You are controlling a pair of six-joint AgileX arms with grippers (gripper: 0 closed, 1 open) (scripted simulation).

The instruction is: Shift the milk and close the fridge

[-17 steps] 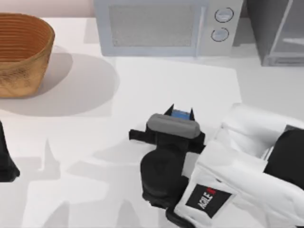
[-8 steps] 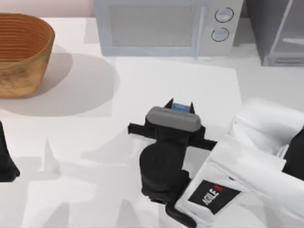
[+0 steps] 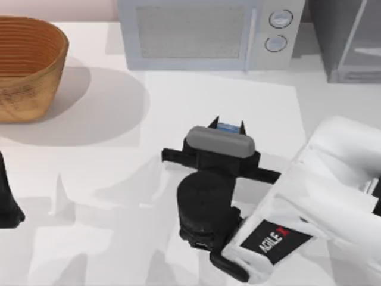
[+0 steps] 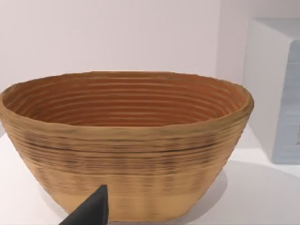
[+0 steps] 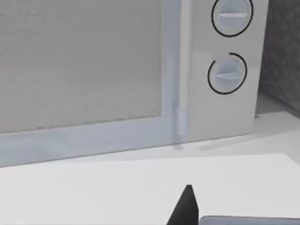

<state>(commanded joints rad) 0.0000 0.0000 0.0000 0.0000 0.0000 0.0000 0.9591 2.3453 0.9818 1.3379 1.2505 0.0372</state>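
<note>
The right hand [image 3: 228, 126] pinches the small blue-and-white milk carton [image 3: 227, 126] in front of the pale two-knob microwave [image 3: 208, 33]; the carton's long axis cannot be told; the left hand [image 3: 7, 199] is parked.

Milk [image 3: 227, 126] mostly hidden under right gripper [image 3: 228, 124], just a blue sliver btwn fingertips; fridge [image 3: 348, 39] cut by top/right edges; basket [image 3: 30, 65] cut at left edge.

White table [image 3: 89, 179] carries basket [image 3: 27, 65], microwave [image 3: 202, 33], fridge [image 3: 348, 39]; right gripper holds milk [image 3: 227, 126].
</note>
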